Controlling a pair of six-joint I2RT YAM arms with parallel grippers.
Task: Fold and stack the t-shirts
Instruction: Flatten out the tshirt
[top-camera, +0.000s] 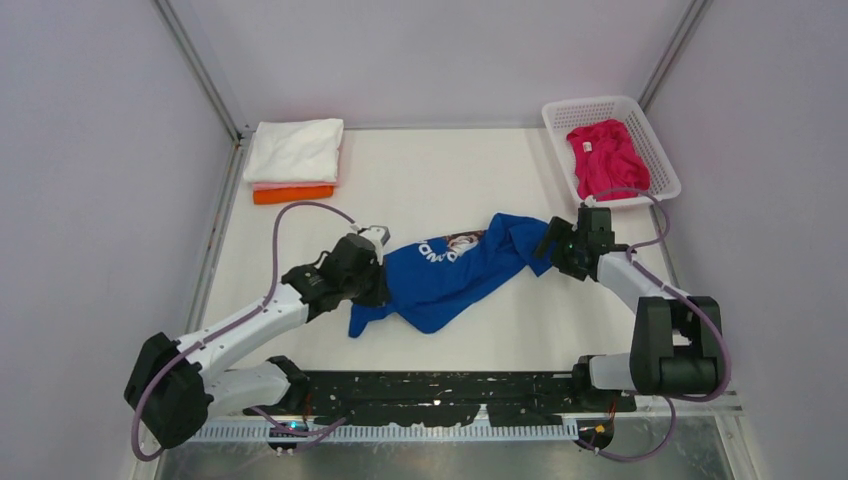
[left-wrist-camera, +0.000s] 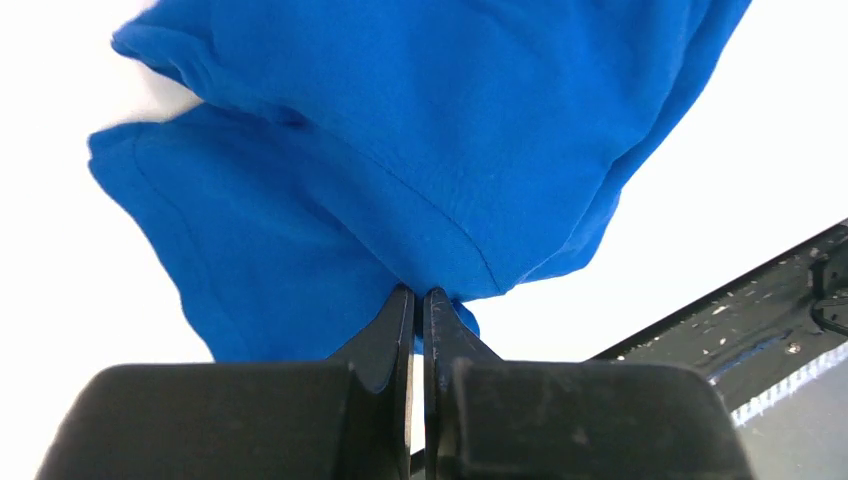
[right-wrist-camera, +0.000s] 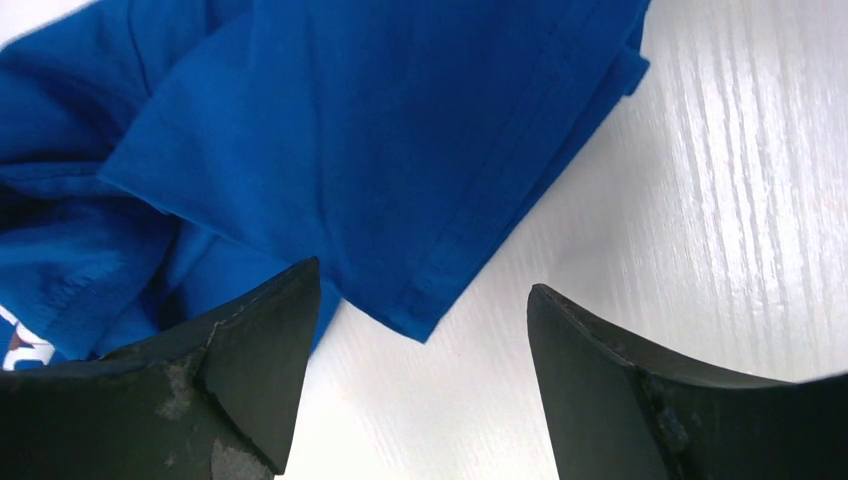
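While the left hand (left-wrist-camera: 421, 293) pinches the blue t-shirt (top-camera: 450, 272), the right hand (right-wrist-camera: 422, 278) gapes wide over it — presumably to spread it.

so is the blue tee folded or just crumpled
Crumpled, not folded: the blue tee lies bunched in uneven creases, print partly hidden. The left gripper is shut on one edge; the right gripper is open by another.

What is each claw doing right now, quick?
Left gripper: shut on the blue t-shirt.
Right gripper: open, holding nothing, over the shirt's corner.
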